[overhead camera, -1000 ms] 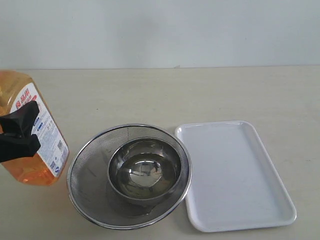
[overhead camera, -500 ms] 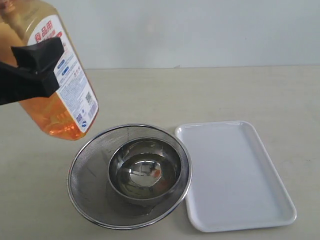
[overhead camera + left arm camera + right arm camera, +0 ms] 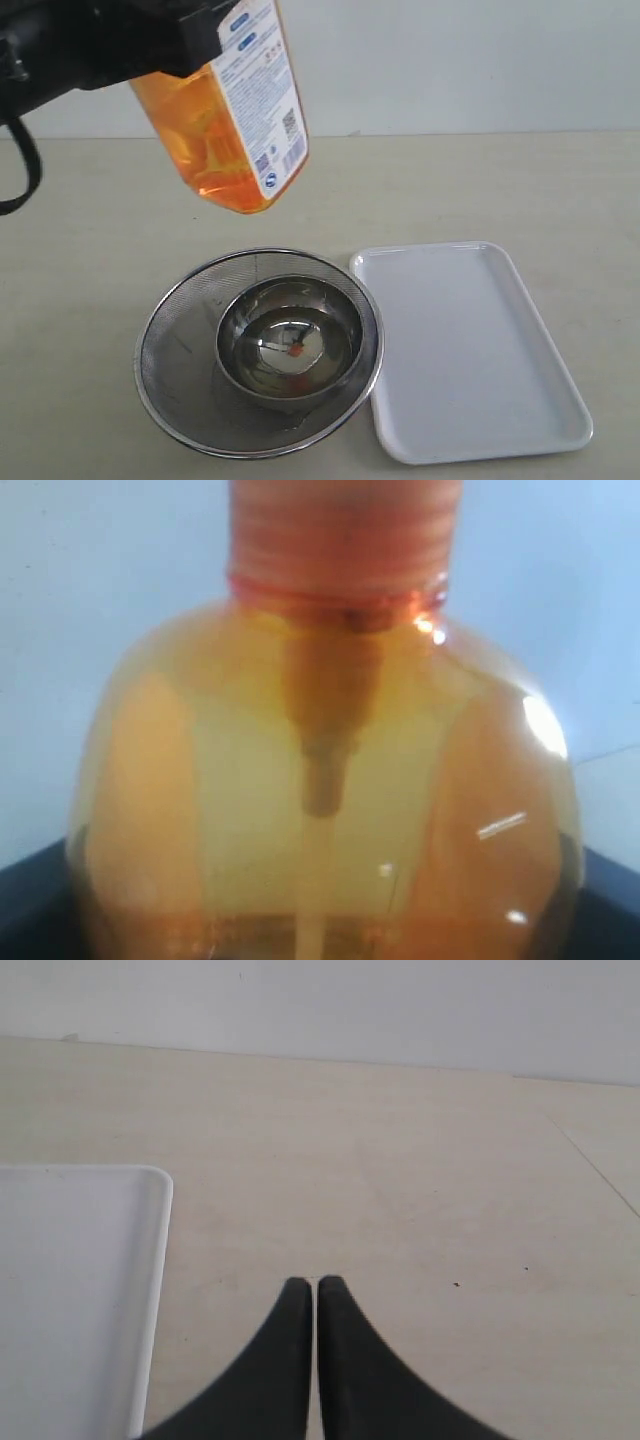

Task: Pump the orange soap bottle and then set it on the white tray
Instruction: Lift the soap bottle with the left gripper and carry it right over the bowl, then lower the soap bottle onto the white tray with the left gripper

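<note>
Change noted: a second ago the orange soap bottle [image 3: 235,120] was low at the left of the strainer [image 3: 175,370]; it is now lifted high and carried toward the middle. It hangs tilted, base downward, clear of the table [image 3: 500,190] and above and behind the strainer's far rim; everything else lies as before.

The left gripper [image 3: 190,35] is clamped on the bottle's upper body; in the left wrist view the bottle [image 3: 330,810] fills the frame, with dark fingers [image 3: 30,910] at its sides. The pump head is out of view in the exterior view; whether pumping is done cannot be told from these pictures.

Judgement: this is the carry stage, and the placing step is not yet done. The white tray [image 3: 470,350] lies to the right, just beside the strainer, well apart from the bottle.

The right gripper [image 3: 316,1295] has its jaws pressed together on nothing; it sits over bare table, beside a corner of the tray [image 3: 70,1290].

Edges and room:
- The steel bowl [image 3: 290,340] sits inside the strainer; both lie under the direct path rightward, so the bottle's base must stay above their rims.
- The tray's low raised rim is the last edge to clear; its floor is bare and wider than the bottle.
- The table behind the tray is open.

An orange speck shows in the bowl; whether reflection or drop, I cannot tell.
</note>
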Action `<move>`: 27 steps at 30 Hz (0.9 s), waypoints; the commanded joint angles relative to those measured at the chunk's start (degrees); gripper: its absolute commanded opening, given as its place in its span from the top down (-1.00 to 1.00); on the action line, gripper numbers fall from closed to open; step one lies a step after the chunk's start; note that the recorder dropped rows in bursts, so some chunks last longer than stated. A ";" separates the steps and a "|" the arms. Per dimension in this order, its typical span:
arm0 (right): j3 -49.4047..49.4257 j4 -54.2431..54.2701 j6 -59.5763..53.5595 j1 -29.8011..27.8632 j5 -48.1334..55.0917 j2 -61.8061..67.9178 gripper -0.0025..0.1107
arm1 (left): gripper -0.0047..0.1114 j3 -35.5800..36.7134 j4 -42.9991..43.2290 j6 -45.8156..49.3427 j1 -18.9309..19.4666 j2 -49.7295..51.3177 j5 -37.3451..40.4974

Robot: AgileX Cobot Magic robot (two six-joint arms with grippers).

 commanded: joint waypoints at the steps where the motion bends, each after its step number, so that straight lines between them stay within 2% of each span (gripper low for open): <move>1: -0.05 -0.40 0.00 -0.19 -0.67 -0.39 0.96 | 0.84 -4.99 6.20 -7.72 -0.10 5.43 -1.78; 5: -0.05 -0.40 0.00 -0.19 -0.67 -0.39 0.96 | 0.84 -8.62 12.62 -15.80 -1.47 11.37 -1.43; 9: -0.05 -0.40 0.00 -0.19 -0.67 -0.39 0.96 | 0.84 -12.77 13.11 -16.34 -4.48 17.04 -1.88; 11: -0.05 -0.40 0.00 -0.19 -0.67 -0.39 0.96 | 0.84 -16.56 12.06 -16.34 -6.04 21.47 -1.89; 16: -0.05 -0.40 0.00 -0.19 -0.67 -0.39 0.96 | 0.84 -24.90 2.40 -16.34 -9.60 32.38 -2.45; 18: -0.05 -0.40 0.00 -0.19 -0.67 -0.39 0.96 | 0.84 -26.97 2.13 -14.94 -10.96 35.78 -3.51; 24: -0.05 -0.40 0.00 -0.19 -0.67 -0.39 0.96 | 0.84 -27.43 2.88 -13.47 -11.59 43.70 -9.20; 27: -0.05 -0.40 0.00 -0.19 -0.67 -0.39 0.96 | 0.84 -27.43 5.66 -13.35 -11.59 46.83 -14.95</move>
